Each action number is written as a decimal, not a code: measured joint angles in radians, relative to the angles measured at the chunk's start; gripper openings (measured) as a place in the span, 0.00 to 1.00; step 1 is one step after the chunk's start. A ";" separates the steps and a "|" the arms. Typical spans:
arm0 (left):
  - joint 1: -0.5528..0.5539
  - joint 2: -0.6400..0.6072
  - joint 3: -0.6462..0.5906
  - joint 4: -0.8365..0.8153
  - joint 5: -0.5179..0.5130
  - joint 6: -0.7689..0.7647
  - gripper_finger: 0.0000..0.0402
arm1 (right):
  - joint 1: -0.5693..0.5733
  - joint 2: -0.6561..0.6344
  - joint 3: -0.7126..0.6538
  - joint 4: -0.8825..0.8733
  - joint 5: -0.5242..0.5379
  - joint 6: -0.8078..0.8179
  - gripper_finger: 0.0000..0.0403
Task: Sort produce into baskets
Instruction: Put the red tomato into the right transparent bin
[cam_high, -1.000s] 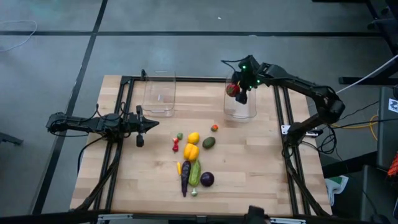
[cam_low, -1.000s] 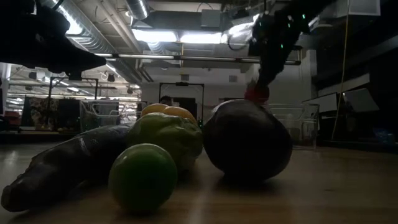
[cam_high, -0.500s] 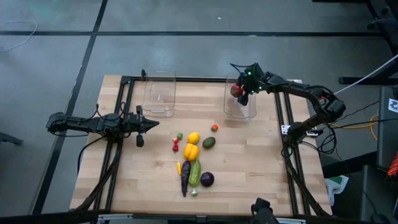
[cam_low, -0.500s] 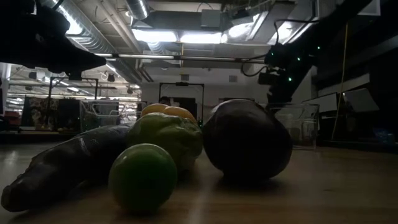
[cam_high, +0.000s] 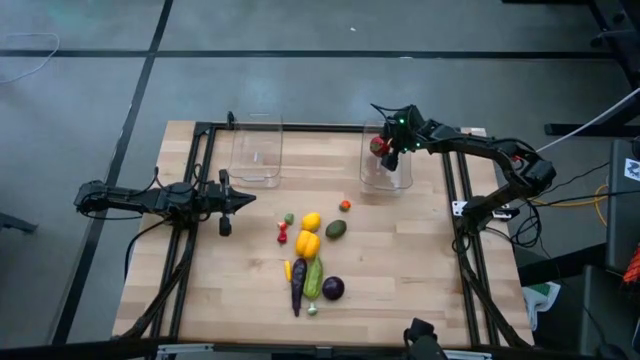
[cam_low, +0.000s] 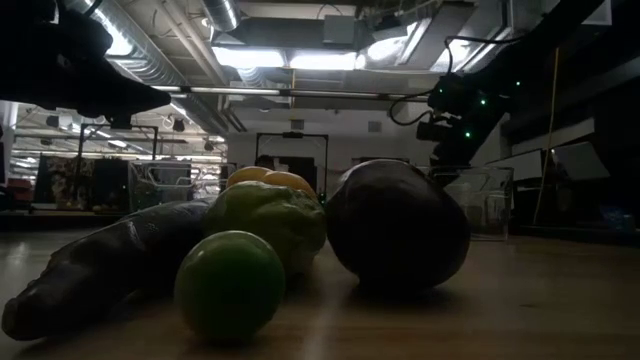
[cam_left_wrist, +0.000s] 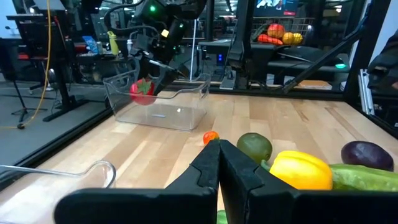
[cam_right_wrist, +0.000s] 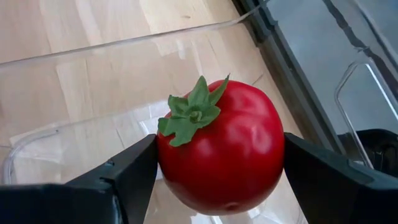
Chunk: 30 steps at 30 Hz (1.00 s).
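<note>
My right gripper (cam_high: 383, 150) holds a red tomato (cam_right_wrist: 221, 146) with a green stalk over the right clear basket (cam_high: 386, 172) at the table's far right. In the left wrist view the tomato (cam_left_wrist: 142, 91) hangs about level with that basket's rim (cam_left_wrist: 186, 92). The left clear basket (cam_high: 257, 152) stands at the far left. The other produce lies mid-table: yellow peppers (cam_high: 308, 243), an avocado (cam_high: 336, 229), a cucumber (cam_high: 314, 277), an eggplant (cam_high: 298, 285) and a purple round piece (cam_high: 333, 288). My left gripper (cam_high: 246, 200) is shut and waits level at the table's left. My right gripper pinches the tomato by its two opposite sides (cam_right_wrist: 166, 163) between its two fingers (cam_right_wrist: 124, 177). The fingers slant down from the table's right. The tomato hangs clear of the basket's floor, with its stalk (cam_right_wrist: 191, 112) turned toward the wrist.
A tiny orange piece (cam_high: 344, 205), tiny red pieces (cam_high: 283, 233) and a small green piece (cam_high: 289, 218) lie near the peppers. Black rails (cam_high: 203, 170) run along both sides of the table. Bare wood lies at the near right (cam_high: 410, 280).
My right gripper has gone down with the tomato to the right basket's opening and tipped further downward. Most of that drop came early in the second, and it has kept nearly still since. The tomato stays pinched.
</note>
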 joint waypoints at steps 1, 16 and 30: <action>0.000 0.000 0.000 0.000 0.000 0.000 0.00 | 0.000 0.000 0.000 0.001 0.000 0.000 0.77; 0.000 0.000 0.000 0.000 0.000 -0.001 0.00 | 0.000 0.000 0.000 0.011 0.000 0.003 0.77; 0.000 0.000 0.000 0.000 0.000 -0.002 0.00 | 0.000 0.046 0.000 0.040 -0.023 0.002 0.85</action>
